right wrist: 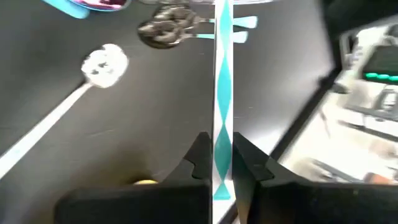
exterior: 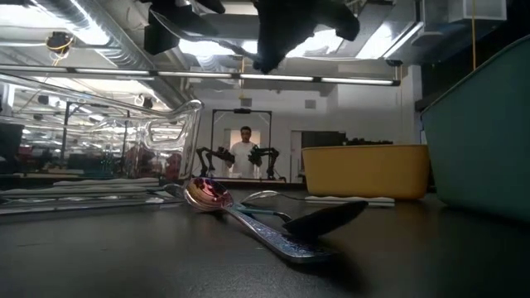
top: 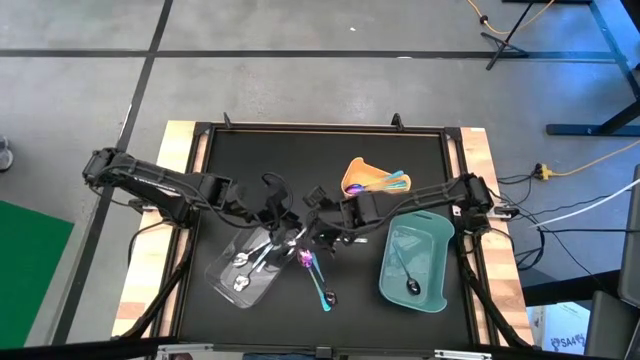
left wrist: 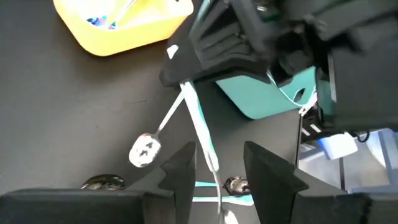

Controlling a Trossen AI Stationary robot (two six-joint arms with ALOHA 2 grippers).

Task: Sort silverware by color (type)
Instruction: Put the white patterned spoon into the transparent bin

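right end effector (right wrist: 216, 163): clenched on the handle of a teal-handled spoon (right wrist: 222, 93), held above the bench just beside the clear tray's near-centre edge.
left end effector (left wrist: 214, 163): fingers spread and released, holding nothing; it hangs over the clear tray's inner end, facing the right end effector, with the held spoon's handle running between its fingers in the left wrist view.
clear tray (top: 222, 279): the landmark; lies on the left half of the bench and holds several silver spoons (top: 243, 266).
loose pieces (top: 318, 283): an iridescent purple spoon and a teal-handled one with a dark head lie on the bare bench just right of the clear tray; the low view shows the purple spoon's handle end by a dark spoon head (exterior: 327, 219).
yellow tray (top: 360, 173): well right of the clear tray and farther back; it holds a few bluish and purple pieces.
teal tray (top: 436, 258): far right of the clear tray; one dark-headed spoon (top: 405, 275) lies in it.
bench (top: 420, 150): black mat, wooden borders.
progress: judged past halfway; silver, coloured and dark-headed pieces each have a tray started.
left to do: the held spoon and the few loose pieces beside the clear tray are not yet sorted.
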